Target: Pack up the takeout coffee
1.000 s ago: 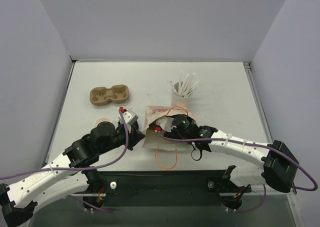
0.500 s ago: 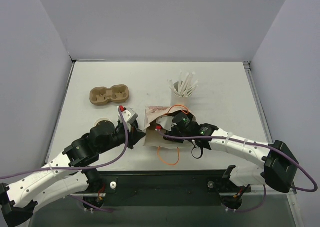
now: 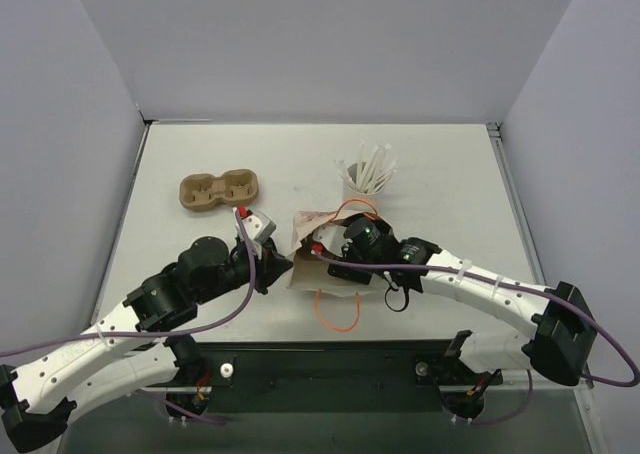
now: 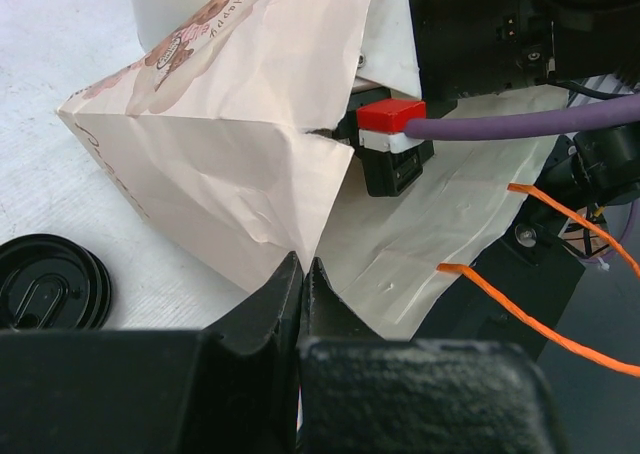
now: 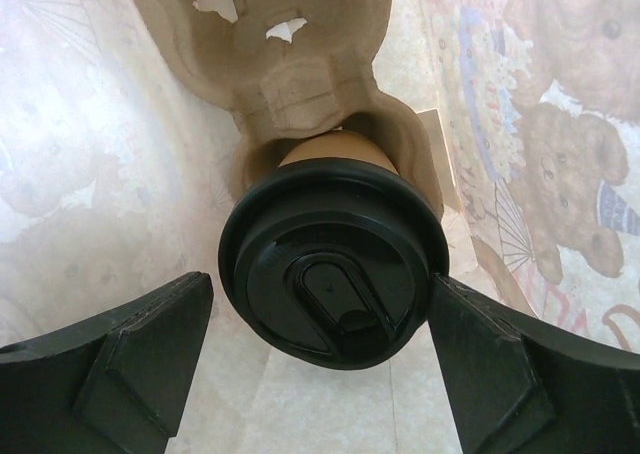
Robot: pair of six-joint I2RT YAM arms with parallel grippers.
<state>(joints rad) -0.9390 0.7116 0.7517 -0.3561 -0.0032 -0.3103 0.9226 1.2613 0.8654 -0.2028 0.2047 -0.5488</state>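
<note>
The takeout coffee (image 5: 335, 264), a brown cup with a black lid, sits in a pulp cup carrier (image 5: 300, 54) inside the printed paper bag (image 3: 308, 266). My right gripper (image 5: 320, 309) reaches into the bag and is open, one finger on each side of the lid, with a thin gap at the left finger. In the top view the cup and the right fingertips are hidden by the bag. My left gripper (image 4: 303, 269) is shut on the bag's left edge (image 4: 230, 164) and holds its mouth up. It also shows in the top view (image 3: 280, 270).
A second pulp carrier (image 3: 220, 190) lies at the back left. A white cup of straws (image 3: 362, 186) stands behind the bag. A loose black lid (image 4: 50, 282) lies on the table by the bag. Orange bag handles (image 3: 335, 314) trail toward the near edge.
Both wrists have shifted slightly away from the near edge, and the bag has moved a little with them. The left gripper stays shut on the bag.
</note>
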